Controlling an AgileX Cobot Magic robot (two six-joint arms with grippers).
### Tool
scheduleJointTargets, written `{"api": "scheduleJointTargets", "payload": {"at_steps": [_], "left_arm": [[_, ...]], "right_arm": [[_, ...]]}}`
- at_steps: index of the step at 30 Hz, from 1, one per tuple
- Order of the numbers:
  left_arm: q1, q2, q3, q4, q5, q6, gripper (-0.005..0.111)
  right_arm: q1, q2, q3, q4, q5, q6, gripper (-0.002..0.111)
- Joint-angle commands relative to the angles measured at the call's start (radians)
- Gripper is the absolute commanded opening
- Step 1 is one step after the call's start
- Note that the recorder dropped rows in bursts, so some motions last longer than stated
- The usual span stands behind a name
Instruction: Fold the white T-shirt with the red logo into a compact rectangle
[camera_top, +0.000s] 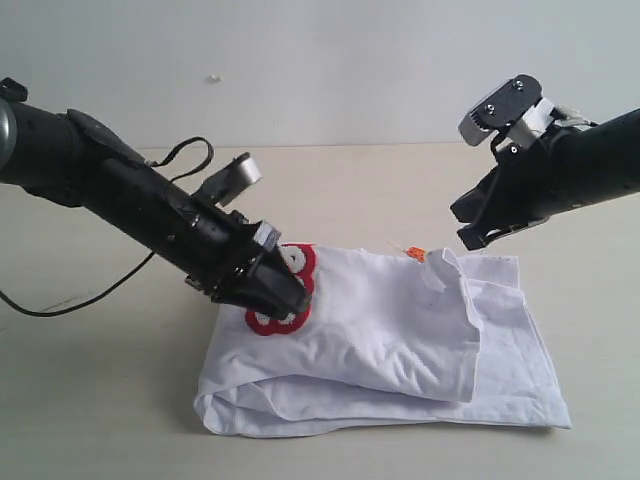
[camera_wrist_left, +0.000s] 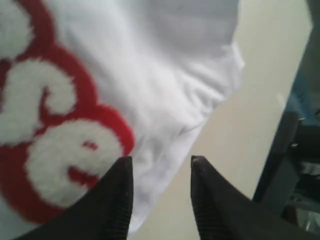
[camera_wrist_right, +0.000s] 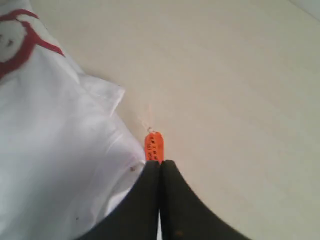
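The pale table (camera_top: 90, 420) carries the loosely folded white T-shirt (camera_top: 400, 330).

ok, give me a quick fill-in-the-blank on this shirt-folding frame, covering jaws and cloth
1. The left gripper is at the thin white cotton T-shirt with its jaws ____ (open/shut).
2. The right gripper has its jaws ____ (open/shut).
3. The small tag just past the right gripper is ____ in colour.
4. The fuzzy logo patch has white letters on a ____ ground.

Missing words: open; shut; orange; red.
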Motion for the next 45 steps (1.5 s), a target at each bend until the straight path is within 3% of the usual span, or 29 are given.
{"api": "scheduleJointTargets", "payload": {"at_steps": [1, 6, 13, 19, 22, 37, 45], "left_arm": [[-0.020, -0.004, 0.015, 0.145, -0.056, -0.066, 0.038], [-0.073, -0.003, 0.034, 0.167, -0.120, -0.059, 0.038], [-0.081, -0.003, 0.034, 0.158, -0.140, -0.061, 0.038], [-0.081, -0.003, 0.034, 0.158, -0.133, -0.061, 0.038], [-0.081, -0.003, 0.034, 0.158, -0.133, -0.061, 0.038], [-0.013, -0.123, 0.030, 0.155, -0.112, -0.036, 0.038], [-0.007, -0.128, 0.032, 0.270, -0.153, -0.061, 0.038]], "right_arm": [[0.002, 0.027, -0.008, 0.014, 0.148, -0.064, 0.000], [0.002, 0.119, -0.008, 0.014, 0.265, -0.106, 0.000], [0.002, 0.178, -0.008, -0.080, 0.291, -0.106, 0.000], [0.002, 0.178, -0.008, -0.517, 0.114, 0.348, 0.000], [0.002, 0.178, -0.008, -0.651, 0.076, 0.485, 0.000], [0.002, 0.039, -0.008, -0.617, 0.000, 0.519, 0.000], [0.002, 0.044, -0.008, -0.695, 0.039, 0.584, 0.000]]}}
